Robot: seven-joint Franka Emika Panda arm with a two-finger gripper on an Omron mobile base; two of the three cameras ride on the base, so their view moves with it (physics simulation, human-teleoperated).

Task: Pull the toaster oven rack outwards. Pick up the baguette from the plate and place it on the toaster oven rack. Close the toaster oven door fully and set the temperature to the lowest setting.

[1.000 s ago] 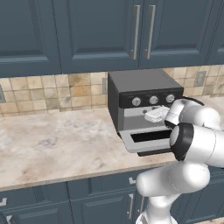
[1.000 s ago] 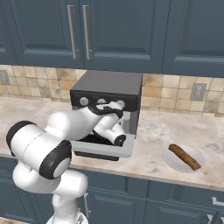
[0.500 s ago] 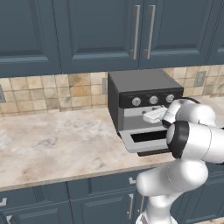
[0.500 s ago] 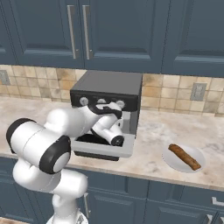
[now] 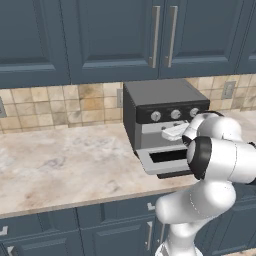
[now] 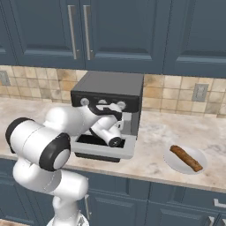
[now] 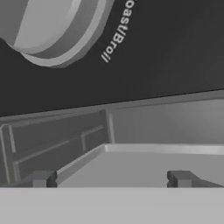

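The toaster oven (image 5: 160, 95) stands on the counter with its door (image 5: 148, 161) folded down flat, dark window slot facing up. My gripper (image 5: 169, 133) hovers at the oven mouth just under the knobs, above the door. In the hand view the gripper (image 7: 111, 179) is open, with nothing between its fingertips (image 7: 41, 178). The light grey rack (image 7: 153, 168) lies just ahead of them inside the cavity. A silver knob (image 7: 39, 22) sits above on the black control strip. The baguette (image 6: 186, 157) lies on the plate (image 6: 170, 162) to the right of the oven.
Dark blue cabinets hang above the oven (image 6: 110, 84) and a tiled wall stands behind it. Marble counter (image 5: 60, 160) stretches to the oven's left. My bent forearm hangs over the counter's front edge before the door (image 6: 103, 152).
The arm has shifted only slightly at the oven mouth. The jaws stay open, and the baguette and plate have not moved.
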